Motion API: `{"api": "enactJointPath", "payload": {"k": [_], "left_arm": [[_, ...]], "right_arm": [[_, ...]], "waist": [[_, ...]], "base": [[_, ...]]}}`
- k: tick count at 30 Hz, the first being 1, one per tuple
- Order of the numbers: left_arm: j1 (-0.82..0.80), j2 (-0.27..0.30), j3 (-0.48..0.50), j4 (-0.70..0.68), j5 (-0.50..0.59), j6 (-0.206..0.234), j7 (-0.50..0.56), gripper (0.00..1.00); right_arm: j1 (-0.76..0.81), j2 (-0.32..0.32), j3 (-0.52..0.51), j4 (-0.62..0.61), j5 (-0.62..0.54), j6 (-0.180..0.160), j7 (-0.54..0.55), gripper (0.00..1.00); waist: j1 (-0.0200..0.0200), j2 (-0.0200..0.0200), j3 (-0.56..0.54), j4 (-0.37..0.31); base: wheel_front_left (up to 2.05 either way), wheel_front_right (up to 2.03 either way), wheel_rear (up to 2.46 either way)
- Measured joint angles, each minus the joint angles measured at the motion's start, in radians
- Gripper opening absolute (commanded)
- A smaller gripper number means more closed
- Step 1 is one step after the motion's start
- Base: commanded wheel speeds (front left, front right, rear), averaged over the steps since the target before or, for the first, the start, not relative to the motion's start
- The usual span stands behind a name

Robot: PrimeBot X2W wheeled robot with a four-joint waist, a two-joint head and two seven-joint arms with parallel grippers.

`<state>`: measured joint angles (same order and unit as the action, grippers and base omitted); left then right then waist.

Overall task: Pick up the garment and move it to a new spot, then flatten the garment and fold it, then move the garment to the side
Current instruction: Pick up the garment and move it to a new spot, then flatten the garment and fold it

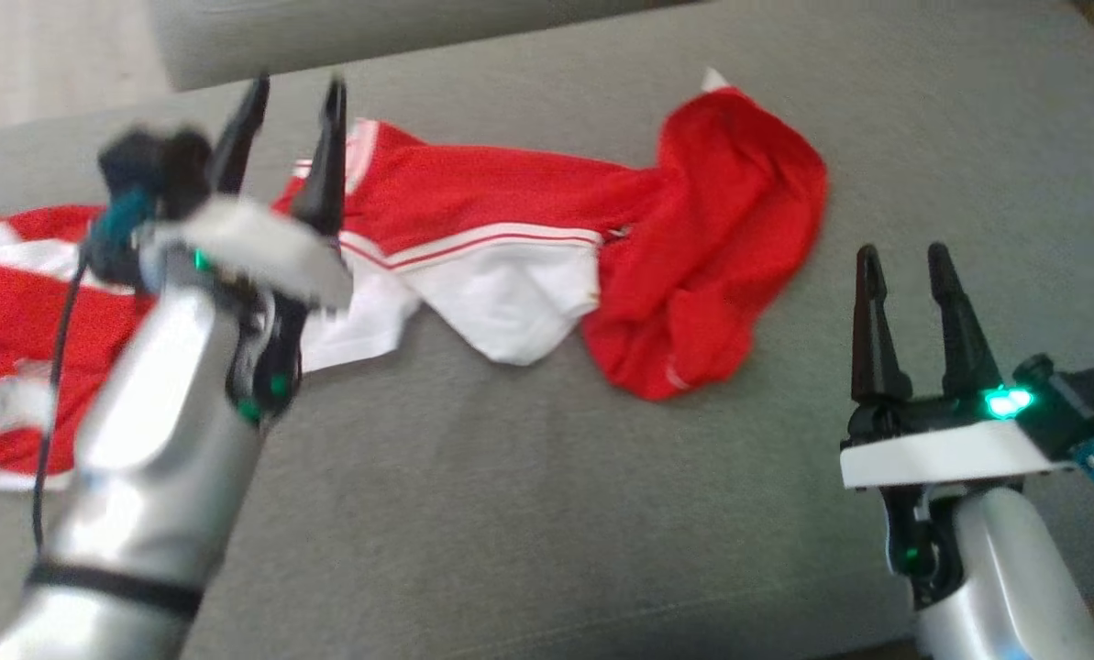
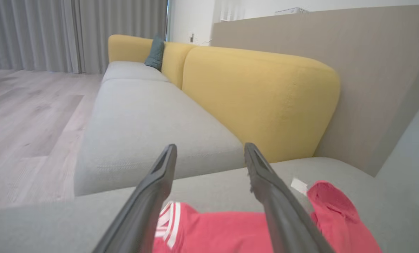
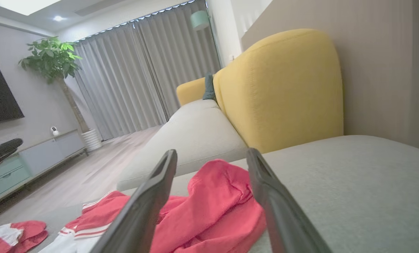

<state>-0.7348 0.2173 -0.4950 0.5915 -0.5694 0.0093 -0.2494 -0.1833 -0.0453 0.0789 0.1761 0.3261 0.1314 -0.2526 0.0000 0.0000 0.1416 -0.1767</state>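
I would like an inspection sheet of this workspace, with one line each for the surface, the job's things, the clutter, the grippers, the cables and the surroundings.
Surface: grey sofa cushion, bare in front of the robot.
Job's things: red and white garment, crumpled and spread across the cushion, neither flat nor folded.
Clutter: a second red and white garment at the left.
Grippers: left gripper over the garment's left part, jaws open, holding nothing; right gripper over bare cushion to the right of the garment, jaws open, empty.
Cables: black cable hanging beside the left arm.
Surroundings: yellow backrest, grey curtains, potted plant, wood floor.
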Motion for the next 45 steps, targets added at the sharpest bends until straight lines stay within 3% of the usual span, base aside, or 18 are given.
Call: {"api": "enactJointPath", "payload": {"k": [7, 10, 14, 20, 30, 37, 45], "left_arm": [[0.368, 0.006, 0.158, -0.314, 0.007, 0.039, 0.0, 1.0], [0.536, -0.007, 0.198, -0.41, 0.063, 0.045, 0.0, 1.0], [0.674, -0.069, 0.254, -0.49, 0.128, 0.047, 0.0, 1.0], [0.709, -0.122, 0.321, -0.539, 0.206, 0.0, 0.0, 1.0], [0.715, -0.162, 0.343, -0.523, 0.254, -0.062, 0.0, 1.0], [0.709, -0.165, 0.305, -0.502, 0.255, -0.071, 0.0, 1.0], [0.67, -0.167, 0.241, -0.489, 0.212, -0.051, 0.0, 1.0]], "right_arm": [[0.035, 0.0, 0.033, 0.015, -0.01, 0.0, 0.0, 1.0], [0.05, 0.0, 0.04, 0.015, -0.009, 0.0, 0.0, 1.0], [0.061, 0.0, 0.045, 0.017, -0.011, 0.0, 0.0, 1.0], [0.072, 0.0, 0.045, 0.025, -0.013, 0.0, 0.0, 1.0], [0.076, 0.0, 0.077, 0.055, -0.069, 0.0, 0.0, 1.0], [0.043, 0.0, 0.185, 0.163, -0.168, 0.0, 0.022, 1.0], [-0.108, -0.002, 0.188, 0.355, -0.267, 0.0, 0.085, 1.0]], "waist": [[0.0, 0.0, -0.074, 0.089], [0.0, 0.0, -0.102, 0.114], [0.0, 0.0, -0.122, 0.147], [0.0, 0.0, -0.135, 0.171], [0.0, 0.0, -0.14, 0.227], [0.0, 0.0, -0.088, 0.302], [0.0, 0.0, -0.014, 0.409]], "base": [[0.0, 0.0, 0.0], [0.0, 0.0, 0.0], [0.0, 0.0, 0.0], [0.0, 0.0, 0.0], [0.0, 0.0, 0.0], [0.0, 0.0, 0.0], [0.0, 0.0, 0.0]]}}
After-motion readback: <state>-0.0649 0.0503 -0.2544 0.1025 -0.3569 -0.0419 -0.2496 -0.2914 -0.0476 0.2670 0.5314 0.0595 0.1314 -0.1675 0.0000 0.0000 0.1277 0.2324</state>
